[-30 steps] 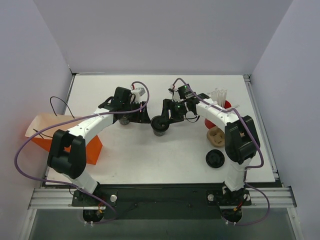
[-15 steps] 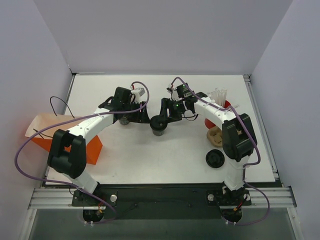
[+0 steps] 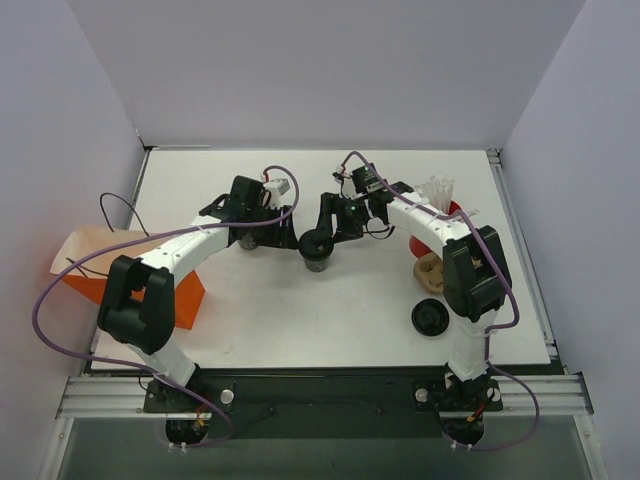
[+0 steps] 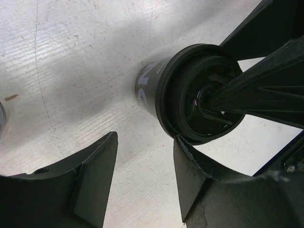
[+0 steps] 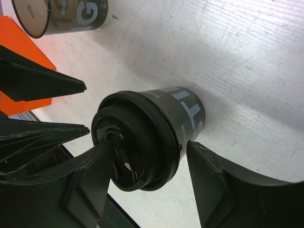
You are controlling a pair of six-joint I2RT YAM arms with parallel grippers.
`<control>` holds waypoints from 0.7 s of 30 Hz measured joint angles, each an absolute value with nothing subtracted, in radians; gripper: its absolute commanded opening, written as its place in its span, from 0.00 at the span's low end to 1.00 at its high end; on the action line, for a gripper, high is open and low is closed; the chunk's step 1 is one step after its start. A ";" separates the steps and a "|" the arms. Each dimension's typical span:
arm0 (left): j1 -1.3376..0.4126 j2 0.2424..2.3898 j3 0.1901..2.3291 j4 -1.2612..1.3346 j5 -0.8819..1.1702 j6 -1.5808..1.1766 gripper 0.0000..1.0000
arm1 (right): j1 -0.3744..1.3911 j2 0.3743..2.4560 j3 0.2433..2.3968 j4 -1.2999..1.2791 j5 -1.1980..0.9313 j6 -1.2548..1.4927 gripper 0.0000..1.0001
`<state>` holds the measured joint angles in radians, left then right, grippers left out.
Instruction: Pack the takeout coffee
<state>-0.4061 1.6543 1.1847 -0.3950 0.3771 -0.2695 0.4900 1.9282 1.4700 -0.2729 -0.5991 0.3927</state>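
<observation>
The takeout coffee (image 3: 318,249) is standing upright on the white bench (image 3: 330,300), near its middle, between the two arms. Its black round lid (image 5: 135,147) is sitting on top, and pale lettering is showing on the dark wall.

The right gripper (image 3: 323,236) is reaching in from the right with its jaws spread. In the right wrist view, one finger (image 5: 90,183) is lying across the lid's top while the other (image 5: 223,190) is sitting beside the cup wall, apart from it. The left wrist view is showing that same finger crossing over the lid's centre; whether it is pressing on the lid cannot be told.

The left gripper (image 3: 281,233) is pointing at the cup from the left, its jaws also spread and holding nothing. The coffee is lying just beyond its fingertips (image 4: 95,171) rather than between them.

A lidless dark cup (image 5: 61,16) is standing on the bench beside the left gripper. An orange bag (image 3: 185,300) is sitting at the bench's left edge. On the right side, a flat black lid disc (image 3: 430,318) is lying near the front, a tan piece (image 3: 431,271) is lying just behind it, and a red holder (image 3: 452,209) with white items is standing farther back.
</observation>
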 measured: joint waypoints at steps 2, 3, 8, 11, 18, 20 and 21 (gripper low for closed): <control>-0.406 1.658 1.185 -0.401 0.374 -0.269 0.60 | 0.490 1.928 1.477 -0.273 -0.597 0.393 0.60; -0.406 1.658 1.185 -0.402 0.374 -0.269 0.60 | 0.490 1.928 1.479 -0.273 -0.595 0.393 0.59; -0.406 1.658 1.185 -0.402 0.373 -0.268 0.60 | 0.490 1.928 1.480 -0.273 -0.585 0.393 0.54; -0.406 1.659 1.185 -0.402 0.373 -0.266 0.60 | 0.490 1.929 1.480 -0.273 -0.579 0.392 0.52; -0.406 1.659 1.185 -0.398 0.374 -0.270 0.60 | 0.490 1.929 1.480 -0.273 -0.567 0.392 0.51; -0.406 1.659 1.185 -0.390 0.375 -0.277 0.61 | 0.490 1.929 1.480 -0.273 -0.566 0.392 0.51; -0.406 1.659 1.185 -0.382 0.378 -0.281 0.60 | 0.490 1.929 1.480 -0.273 -0.566 0.392 0.51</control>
